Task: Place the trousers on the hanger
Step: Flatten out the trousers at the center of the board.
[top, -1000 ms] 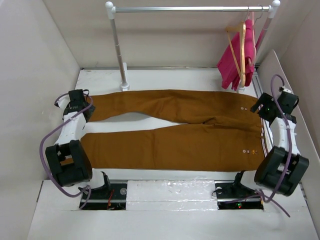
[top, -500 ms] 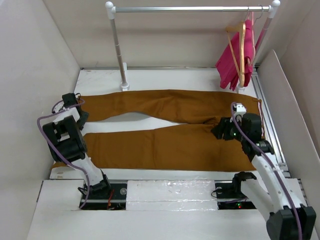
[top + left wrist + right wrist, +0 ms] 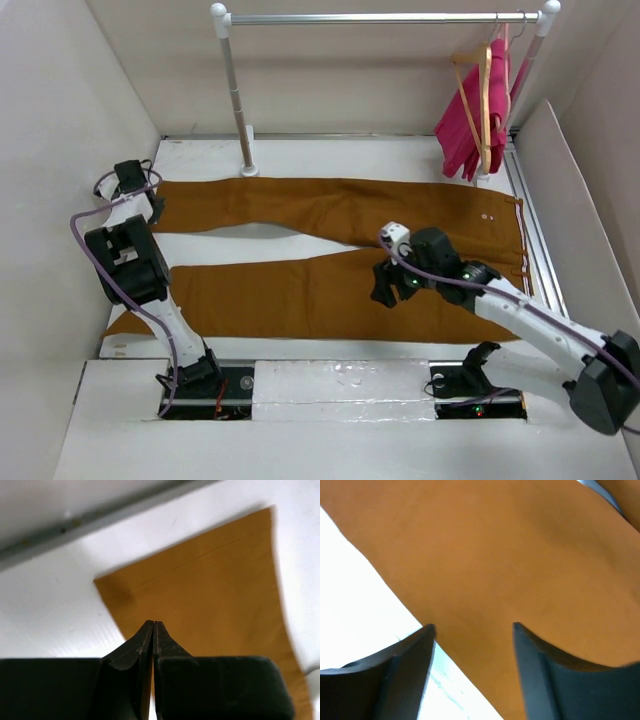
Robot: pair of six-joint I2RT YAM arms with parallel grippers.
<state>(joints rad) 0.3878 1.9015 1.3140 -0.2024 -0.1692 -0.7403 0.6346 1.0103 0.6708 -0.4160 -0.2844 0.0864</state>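
1. the left tool has just closed: its jaws are pressed flat together with the tips at the hem corner of the far leg of the trousers. whether a fold of cloth is caught between them cannot be told.
2. the right tool is open, with nothing gripped. it hangs over the near leg, close to its outer edge, with brown cloth under the gap and bare white worktop just beside it.
3. the trousers lie flat across the worktop, legs to the left and waistband to the right. the hanger hangs on the rail at the far right, beside the pink garment and well apart from both tools.
4. compared with a second ago, the right tool has left the waistband end and swept left to about the middle of the near leg. the left tool was open by the same hem and has now shut, its tips lower than before.
5. my reading is that the arms are taking hold to fold or gather the trousers. the task is at an early stage, with nothing on the hanger yet.
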